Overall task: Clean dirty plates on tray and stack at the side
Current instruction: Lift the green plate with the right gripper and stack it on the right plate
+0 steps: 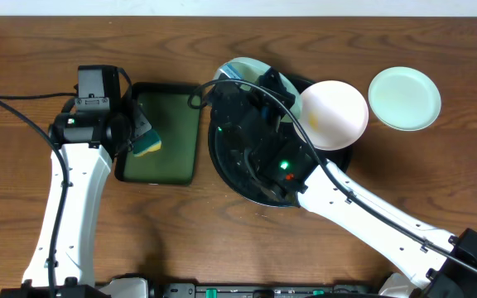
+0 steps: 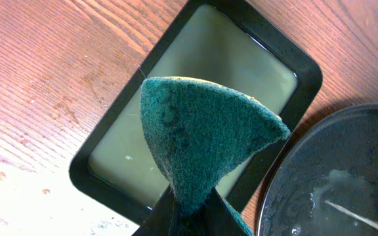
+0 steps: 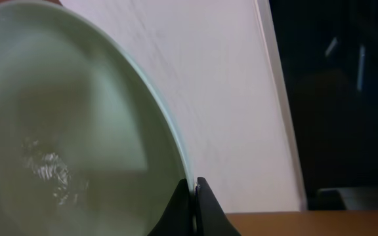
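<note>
Both arms loaded: sponge in the left, plate in the right.

Left gripper jaws are pinched on a green scouring sponge, held above the rectangular dark green tray. Right gripper jaws are clamped on the rim of a mint-blue plate, tilted up over the far side of the round black tray. The white plate sits at that tray's right edge. The second mint-blue plate lies on the wood tabletop, just right of the white plate.

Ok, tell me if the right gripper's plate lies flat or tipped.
Tipped: the right gripper pinches the mint plate by its rim, its face tilted up over the black tray.
</note>
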`<state>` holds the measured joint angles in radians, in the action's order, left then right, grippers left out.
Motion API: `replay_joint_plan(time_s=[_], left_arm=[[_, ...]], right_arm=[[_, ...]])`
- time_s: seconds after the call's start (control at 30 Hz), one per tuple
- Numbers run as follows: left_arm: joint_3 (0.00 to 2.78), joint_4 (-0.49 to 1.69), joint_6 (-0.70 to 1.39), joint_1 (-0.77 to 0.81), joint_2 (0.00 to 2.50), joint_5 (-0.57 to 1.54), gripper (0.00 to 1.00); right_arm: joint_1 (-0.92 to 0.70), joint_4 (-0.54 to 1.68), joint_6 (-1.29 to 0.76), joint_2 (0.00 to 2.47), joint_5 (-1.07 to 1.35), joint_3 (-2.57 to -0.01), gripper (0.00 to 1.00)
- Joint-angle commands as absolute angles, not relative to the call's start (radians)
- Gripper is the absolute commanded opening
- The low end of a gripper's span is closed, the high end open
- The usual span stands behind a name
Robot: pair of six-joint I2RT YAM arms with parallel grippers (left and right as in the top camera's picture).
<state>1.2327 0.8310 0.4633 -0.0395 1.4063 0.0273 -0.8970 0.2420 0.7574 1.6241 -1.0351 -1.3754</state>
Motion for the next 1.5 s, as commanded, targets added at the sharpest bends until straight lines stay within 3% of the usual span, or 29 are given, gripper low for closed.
replay_joint_plan(time_s=[0.0,0.07,0.2,0.3,0.5,0.67,0.97,1.3,1.37,1.4,1.47], left_arm=[[1.226,0.833,0.445,-0.044,1.405,0.011,0.08],[1.226,0.833,0.445,-0.044,1.405,0.011,0.08],[1.226,0.833,0.441,-0.044,1.405,0.011,0.07],[1.225,0.834,0.441,-0.044,1.405,0.011,0.08],[1.225,0.834,0.441,-0.044,1.405,0.011,0.08],[1.225,0.834,0.441,-0.044,1.405,0.011,0.08],[1.208,0.833,0.441,-0.044,1.405,0.011,0.08],[1.208,0.830,0.442,-0.044,1.405,0.011,0.08],[1.208,0.830,0.442,-0.044,1.405,0.011,0.08],[1.208,0.830,0.442,-0.044,1.405,0.011,0.08],[1.208,0.830,0.442,-0.044,1.405,0.011,0.08]], right_arm=[[-0.897,0.250,0.757,1.617,-1.088,-1.389,0.01],[-0.875,0.300,0.656,1.620,-1.011,-1.387,0.01],[-0.720,0.450,0.393,1.669,-0.547,-1.359,0.01],[-0.617,0.486,0.150,1.683,-0.456,-1.359,0.01],[-0.299,0.489,-0.048,1.655,0.043,-1.359,0.01],[-0.001,0.499,-0.189,1.657,0.252,-1.359,0.01],[0.426,0.525,-0.276,1.703,0.345,-1.357,0.01],[0.490,0.494,-0.276,1.853,0.260,-1.357,0.07],[0.490,0.482,-0.276,1.887,0.262,-1.357,0.11],[0.490,0.478,-0.276,1.902,0.262,-1.357,0.18],[0.489,0.478,-0.276,1.933,0.265,-1.357,0.43]])
